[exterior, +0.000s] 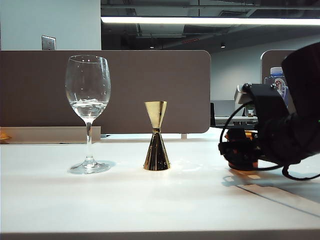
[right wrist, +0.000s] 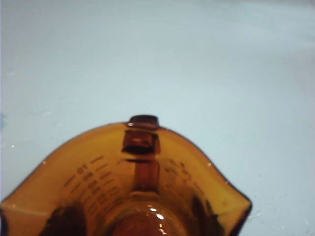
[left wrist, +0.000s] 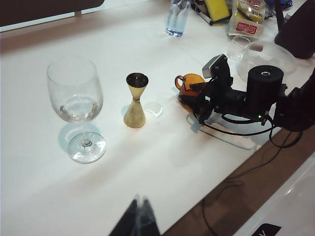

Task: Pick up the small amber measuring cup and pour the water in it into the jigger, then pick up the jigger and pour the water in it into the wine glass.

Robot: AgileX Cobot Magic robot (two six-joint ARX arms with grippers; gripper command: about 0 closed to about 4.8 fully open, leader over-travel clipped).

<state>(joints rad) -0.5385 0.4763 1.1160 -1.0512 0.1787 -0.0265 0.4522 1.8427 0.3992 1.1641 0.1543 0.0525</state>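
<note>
One gripper matters here: the right gripper (left wrist: 197, 101), low at the right of the counter (exterior: 125, 200), pinches the small amber measuring cup (left wrist: 189, 87), upright at counter level. The jigger (exterior: 156, 136) stands upright to its left, the wine glass (exterior: 88, 112) further left. The left gripper (left wrist: 139, 219) hangs near, pressed together, further from the cup.

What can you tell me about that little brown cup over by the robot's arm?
The small amber measuring cup is translucent brown glass with a side handle, flared pouring lips and printed measuring lines inside. It stands upright on the white table, to one side of the gold jigger. The right claw is around it; contact is unclear.
</note>
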